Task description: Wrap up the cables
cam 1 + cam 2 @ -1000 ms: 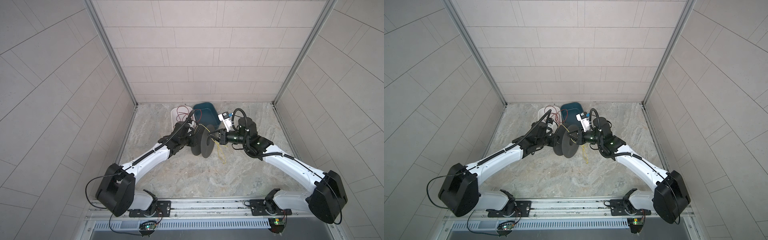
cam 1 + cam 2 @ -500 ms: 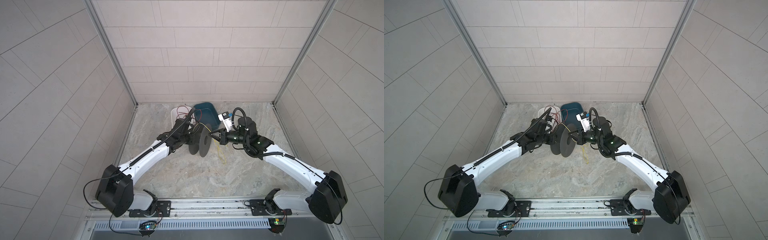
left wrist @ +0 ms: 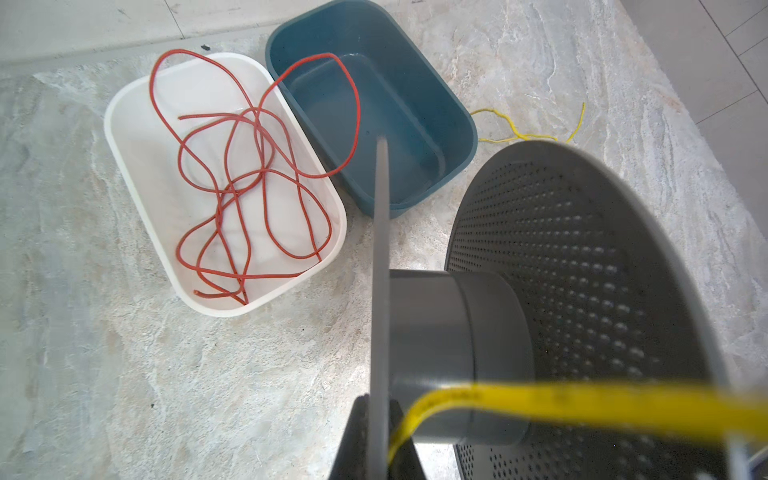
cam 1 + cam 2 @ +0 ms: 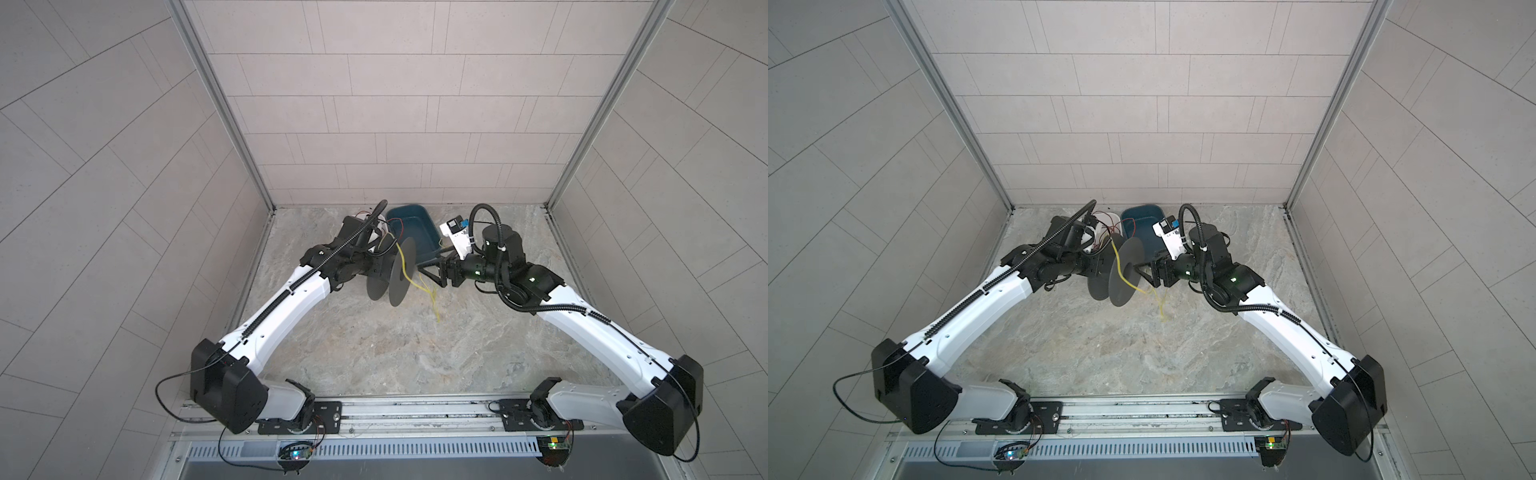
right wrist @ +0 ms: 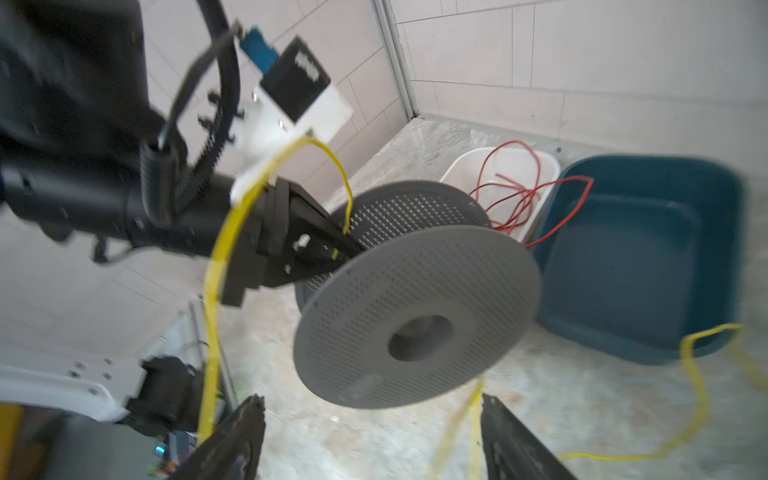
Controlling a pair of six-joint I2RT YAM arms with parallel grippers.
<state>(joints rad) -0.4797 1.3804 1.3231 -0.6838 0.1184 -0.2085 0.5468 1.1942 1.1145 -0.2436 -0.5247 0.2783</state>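
Observation:
My left gripper is shut on the thin inner flange of the dark grey spool and holds it on edge above the table. The yellow cable arcs over the spool's hub. Its loose tail drops to the marble. My right gripper stands open just right of the perforated outer flange. A blurred strand of the cable passes close inside one of its fingers, ungripped.
A white bin holding a tangled red cable sits at the back beside a dark blue bin. The left gripper and the spool hang just in front of both bins.
My right gripper's jaws have sprung apart, and the yellow cable now hangs loose by the spool. The left arm has shifted the spool slightly to the left.

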